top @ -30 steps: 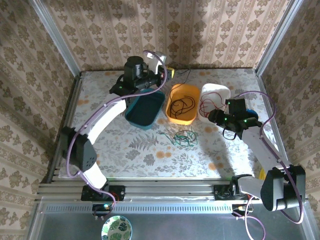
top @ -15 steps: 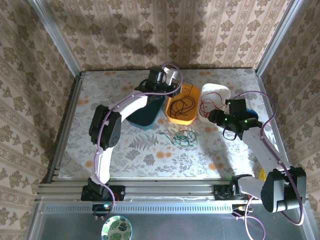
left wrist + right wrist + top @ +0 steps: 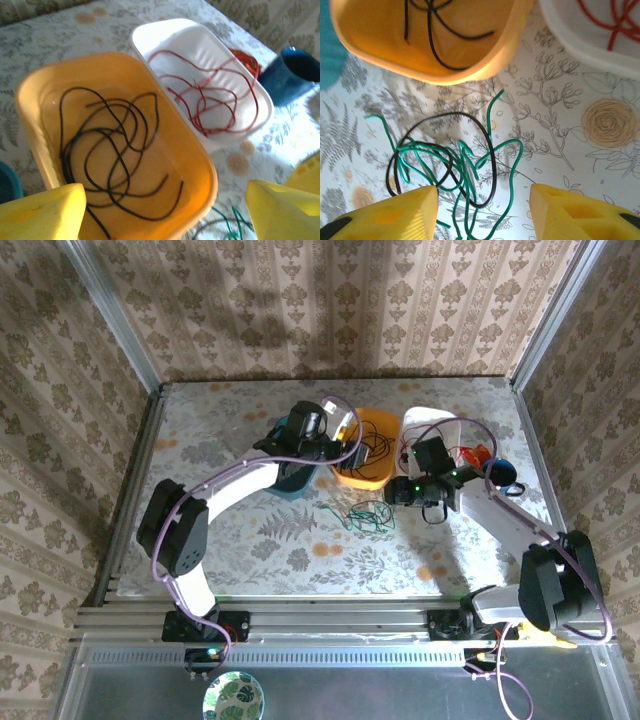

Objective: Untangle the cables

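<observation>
Status, sorting stage: mostly done, one knot left.

Orange tub (image 3: 200, 165), centre-left of the left wrist view, holds loose black cables (image 3: 125, 125), coiled but with no other colour among them. White tub (image 3: 165, 35), touching it on the upper right, holds red cables (image 3: 210, 100), likewise a single colour. A blue cup (image 3: 290, 70) sits at the right edge, well apart from the work.

Remaining tangle lies on the patterned table (image 3: 200, 440), just below the orange tub in the top view. It is a clump of green cables (image 3: 465, 165) with one black cable (image 3: 491, 155) looped around and through them (how many green strands, I cannot tell). The teal bin (image 3: 290, 480), left of the orange tub, is largely hidden under the left arm, so its contents are unknown.

Left gripper (image 3: 162, 210): fingers spread wide, nothing between them, hovering above the near end of the orange tub.

Right gripper (image 3: 485, 212): fingers also spread and empty, poised over the lower edge of the green-and-black clump, not touching it as far as I can see.

Judgement: red and most of the black are separated. To do: draw the black loop free of the green and place each colour in its own container.
</observation>
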